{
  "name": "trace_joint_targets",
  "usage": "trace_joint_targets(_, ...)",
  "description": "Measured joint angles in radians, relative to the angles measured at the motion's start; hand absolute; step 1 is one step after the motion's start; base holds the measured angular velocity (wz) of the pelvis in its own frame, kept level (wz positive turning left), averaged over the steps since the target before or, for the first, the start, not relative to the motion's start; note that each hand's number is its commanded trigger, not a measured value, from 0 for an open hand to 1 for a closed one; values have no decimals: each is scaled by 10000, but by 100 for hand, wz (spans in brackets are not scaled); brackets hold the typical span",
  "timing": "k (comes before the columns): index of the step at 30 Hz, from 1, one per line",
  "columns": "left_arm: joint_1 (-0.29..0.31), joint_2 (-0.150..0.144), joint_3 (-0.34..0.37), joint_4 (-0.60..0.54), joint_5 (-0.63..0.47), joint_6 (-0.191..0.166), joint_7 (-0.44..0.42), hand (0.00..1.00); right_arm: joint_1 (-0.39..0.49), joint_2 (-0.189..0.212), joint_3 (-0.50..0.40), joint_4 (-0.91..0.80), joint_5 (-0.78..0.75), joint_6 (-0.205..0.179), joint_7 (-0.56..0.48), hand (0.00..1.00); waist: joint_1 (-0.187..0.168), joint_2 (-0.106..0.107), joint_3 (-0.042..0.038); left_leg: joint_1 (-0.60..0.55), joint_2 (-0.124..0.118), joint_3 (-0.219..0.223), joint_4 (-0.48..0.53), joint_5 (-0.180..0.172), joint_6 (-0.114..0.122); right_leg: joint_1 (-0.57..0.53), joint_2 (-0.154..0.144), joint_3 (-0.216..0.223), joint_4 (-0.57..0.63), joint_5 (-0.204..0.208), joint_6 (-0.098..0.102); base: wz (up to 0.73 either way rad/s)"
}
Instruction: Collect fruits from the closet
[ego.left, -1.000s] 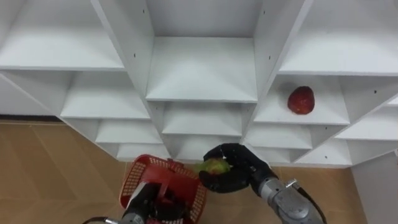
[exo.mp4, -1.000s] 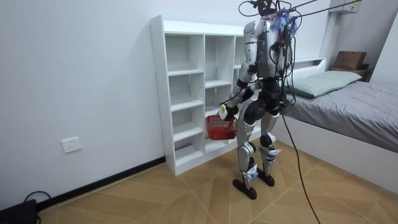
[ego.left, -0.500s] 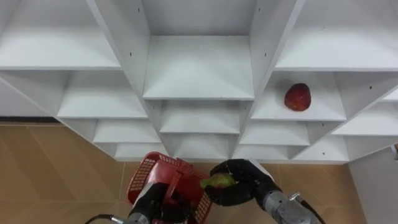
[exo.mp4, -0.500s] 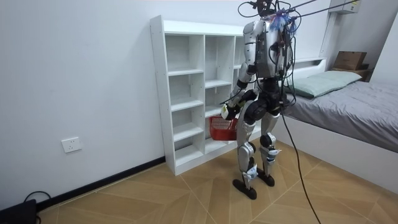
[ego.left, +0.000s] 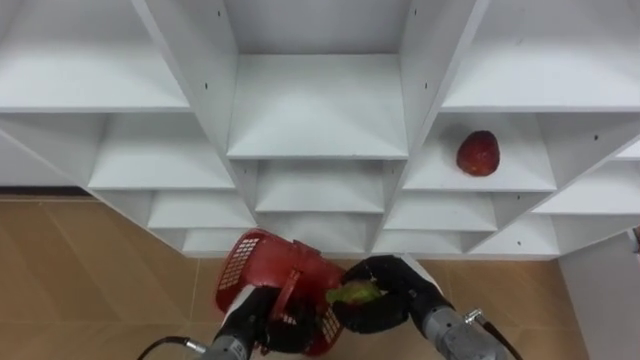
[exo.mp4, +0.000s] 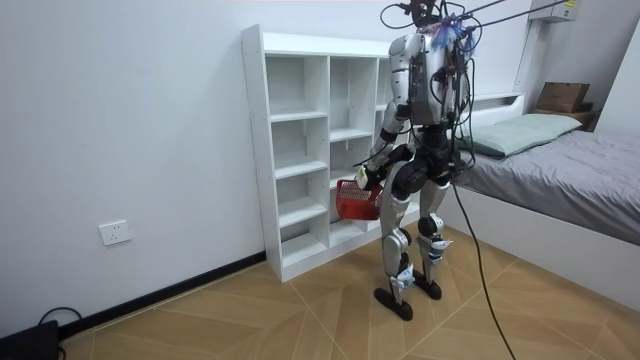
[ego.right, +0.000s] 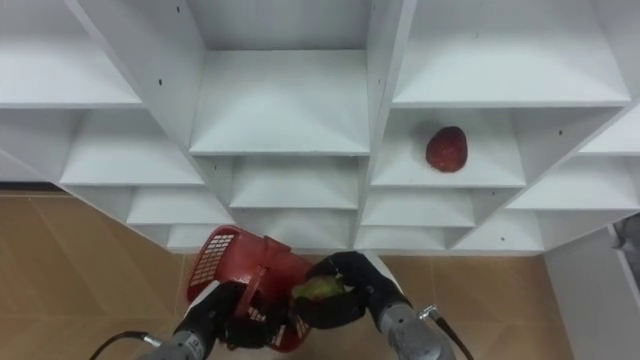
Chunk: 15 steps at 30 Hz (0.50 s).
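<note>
Right hand (ego.left: 395, 300) is curled round a green fruit (ego.left: 352, 293), just right of the basket (ego.left: 240, 266). Closet (ego.left: 320, 110) stands beyond the basket, a red fruit (ego.left: 478, 153) shelved up-right. Left hand (ego.left: 262, 322) grips the basket's handle. I judge the drop lies leftward, over its rim.

Grey bed (exo.mp4: 580, 185) at the room view's right, pale pillow (exo.mp4: 520, 132) on it, wall socket (exo.mp4: 117, 233), wooden floor (exo.mp4: 300, 310)

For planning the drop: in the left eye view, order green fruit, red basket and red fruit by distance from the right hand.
1. Green fruit: held in the right hand.
2. Red basket: beside it, leftward.
3. Red fruit: on a shelf above.
</note>
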Motion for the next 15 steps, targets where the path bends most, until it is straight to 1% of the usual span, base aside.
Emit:
trace_joint_targets(3,-4,33,-88,-87,-39,0,-3,100,1,9,2,-1,-7,2,-29,100,2,-28,-1,20,-2,3,-18,0,0,2,1,8,-3,0,0,0)
trace_joint_targets(6,-19,54,-273,-219,-687,0,-67,100,-2,39,12,9,-7,2,-53,100,-1,-57,17,67,1,15,-49,0,0,26,6,32,1,-1,1,0)
trace_joint_targets(9,-20,58,-389,-265,-950,0,-90,100,0,63,17,29,-15,3,-17,100,-3,-83,34,80,2,41,-63,0,0,28,8,52,-4,-1,1,0)
trace_joint_targets(10,-20,58,-395,-265,-950,0,-91,100,1,71,18,30,-15,4,-10,100,-3,-90,38,82,3,46,-66,0,0,28,9,56,-5,-1,1,0)
trace_joint_targets(11,-21,60,-395,-268,-947,0,-97,100,0,181,17,31,-16,6,12,100,-6,-100,44,79,4,49,-70,0,0,23,9,56,-6,-1,1,0)
trace_joint_targets(15,-20,102,-404,-324,-946,0,-270,100,-7,225,14,30,-13,8,144,100,-7,-103,47,78,4,50,-94,0,0,13,14,59,-25,-2,2,0)
